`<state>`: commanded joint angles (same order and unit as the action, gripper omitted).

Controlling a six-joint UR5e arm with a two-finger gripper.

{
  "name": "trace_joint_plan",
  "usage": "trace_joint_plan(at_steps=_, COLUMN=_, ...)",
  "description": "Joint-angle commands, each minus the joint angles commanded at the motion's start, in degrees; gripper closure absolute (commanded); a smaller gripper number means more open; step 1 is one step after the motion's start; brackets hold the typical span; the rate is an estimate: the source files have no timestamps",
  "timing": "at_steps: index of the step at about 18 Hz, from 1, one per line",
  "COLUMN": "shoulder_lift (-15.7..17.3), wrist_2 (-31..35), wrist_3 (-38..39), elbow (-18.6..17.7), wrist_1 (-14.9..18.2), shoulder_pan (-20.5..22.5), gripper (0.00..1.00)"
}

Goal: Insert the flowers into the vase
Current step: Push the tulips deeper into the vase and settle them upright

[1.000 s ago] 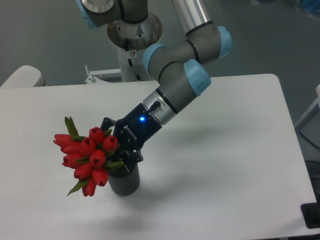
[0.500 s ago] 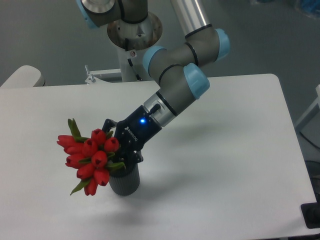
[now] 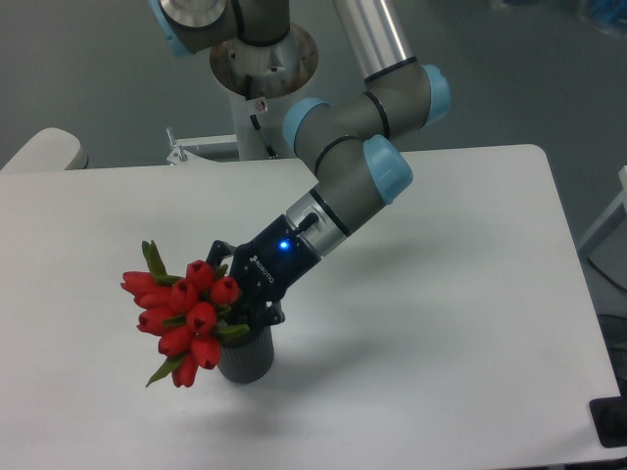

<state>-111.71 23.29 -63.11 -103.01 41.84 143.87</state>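
Flowers (image 3: 184, 318) clamped in gripper (image 3: 245, 315), leaning left over vase (image 3: 247, 358); top-heavy bunch may tip it.

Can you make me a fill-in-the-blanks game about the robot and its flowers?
1. The tulips are the colour ____.
2. The tulips lean out over the rim of a dark grey ____.
3. The small light on the claw glows ____.
4. The vase stands on a ____ table.

Missing words: red, vase, blue, white
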Motion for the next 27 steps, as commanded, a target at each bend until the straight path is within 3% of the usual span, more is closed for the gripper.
trace_joint_plan(at_steps=4, shoulder_lift=-0.26, wrist_2=0.0, wrist_3=0.0, elbow=0.09, wrist_1=0.0, shoulder_pan=0.53, gripper=0.54)
trace_joint_plan(at_steps=7, shoulder_lift=-0.44, wrist_2=0.0, wrist_3=0.09, elbow=0.09, wrist_1=0.0, shoulder_pan=1.06, gripper=0.5)
trace_joint_plan(at_steps=16, shoulder_lift=-0.44, wrist_2=0.0, wrist_3=0.0, elbow=0.18, wrist_1=0.0, shoulder_pan=2.02, gripper=0.06)
trace_joint_plan(at_steps=20, shoulder_lift=-0.44, wrist_2=0.0, wrist_3=-0.35, elbow=0.09, wrist_1=0.0, shoulder_pan=2.2, gripper=0.01)
trace_joint_plan(at_steps=27, shoulder_lift=0.09, wrist_2=0.26, wrist_3=-1.75, elbow=-1.31, wrist_1=-0.26, shoulder_pan=2.46, gripper=0.0)
